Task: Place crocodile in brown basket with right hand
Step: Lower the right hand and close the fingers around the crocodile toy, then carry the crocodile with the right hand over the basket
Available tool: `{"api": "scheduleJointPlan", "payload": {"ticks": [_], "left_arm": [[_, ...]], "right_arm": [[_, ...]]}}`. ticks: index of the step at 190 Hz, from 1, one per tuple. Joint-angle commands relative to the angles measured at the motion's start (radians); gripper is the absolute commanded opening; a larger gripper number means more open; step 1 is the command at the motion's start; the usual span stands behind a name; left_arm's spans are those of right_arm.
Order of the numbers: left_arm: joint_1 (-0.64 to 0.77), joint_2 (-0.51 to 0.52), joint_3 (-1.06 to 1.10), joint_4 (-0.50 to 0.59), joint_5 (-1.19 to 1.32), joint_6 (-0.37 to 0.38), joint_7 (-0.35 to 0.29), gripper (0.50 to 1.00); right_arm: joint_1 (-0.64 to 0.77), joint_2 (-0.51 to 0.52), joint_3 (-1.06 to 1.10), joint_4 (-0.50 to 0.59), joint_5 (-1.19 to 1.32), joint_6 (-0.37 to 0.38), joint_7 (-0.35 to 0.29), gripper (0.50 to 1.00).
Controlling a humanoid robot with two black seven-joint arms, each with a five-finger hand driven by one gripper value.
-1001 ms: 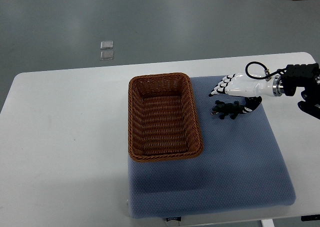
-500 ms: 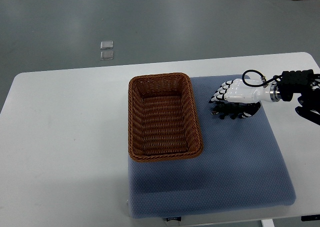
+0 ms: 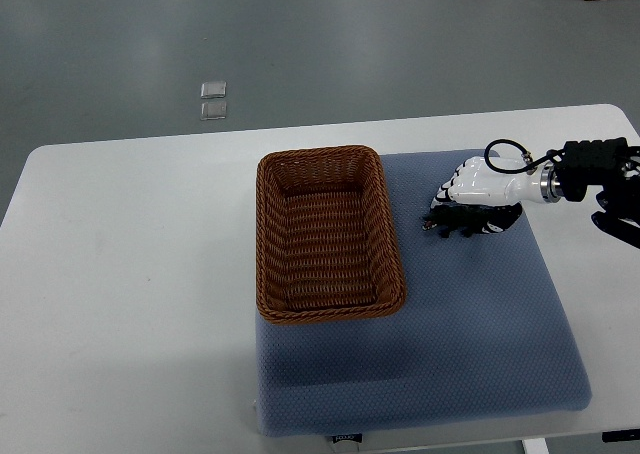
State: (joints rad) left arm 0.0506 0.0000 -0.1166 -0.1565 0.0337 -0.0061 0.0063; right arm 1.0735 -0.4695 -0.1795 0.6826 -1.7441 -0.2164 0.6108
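Note:
The dark green toy crocodile (image 3: pixel 458 224) lies on the blue mat (image 3: pixel 420 344), right of the brown wicker basket (image 3: pixel 268 244). My right hand (image 3: pixel 452 206), white with black fingertips, reaches in from the right edge and sits on top of the crocodile. Its fingers are curled down around the toy's body, which still rests on the mat. Only the crocodile's legs and head end show below the hand. The basket holds nothing.
The mat lies on a white table (image 3: pixel 120 274), and the basket overlaps the mat's left edge. Two small clear squares (image 3: pixel 213 100) lie on the grey floor beyond the table. A black cable loop (image 3: pixel 505 152) stands at my right wrist.
The right hand came down onto the crocodile, and its fingers went from spread to curled around the toy. The crocodile has stayed where it was.

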Motion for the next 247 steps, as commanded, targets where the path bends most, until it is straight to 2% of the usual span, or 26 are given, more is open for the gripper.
{"api": "scheduleJointPlan", "payload": {"ticks": [1,71,117,247], "left_arm": [[0.000,0.000,0.000,0.000,0.000,0.000,0.000,1.000],[0.000,0.000,0.000,0.000,0.000,0.000,0.000,1.000],[0.000,0.000,0.000,0.000,0.000,0.000,0.000,1.000],[0.000,0.000,0.000,0.000,0.000,0.000,0.000,1.000]], "right_arm": [[0.002,0.000,0.002,0.000,0.000,0.000,0.000,0.552],[0.006,-0.009,0.014,0.002,0.006,0.000,0.000,0.541],[0.011,-0.011,0.014,0.002,0.008,0.005,0.000,0.500],[0.031,-0.018,0.017,0.011,0.021,0.012,0.000,0.500]]}}
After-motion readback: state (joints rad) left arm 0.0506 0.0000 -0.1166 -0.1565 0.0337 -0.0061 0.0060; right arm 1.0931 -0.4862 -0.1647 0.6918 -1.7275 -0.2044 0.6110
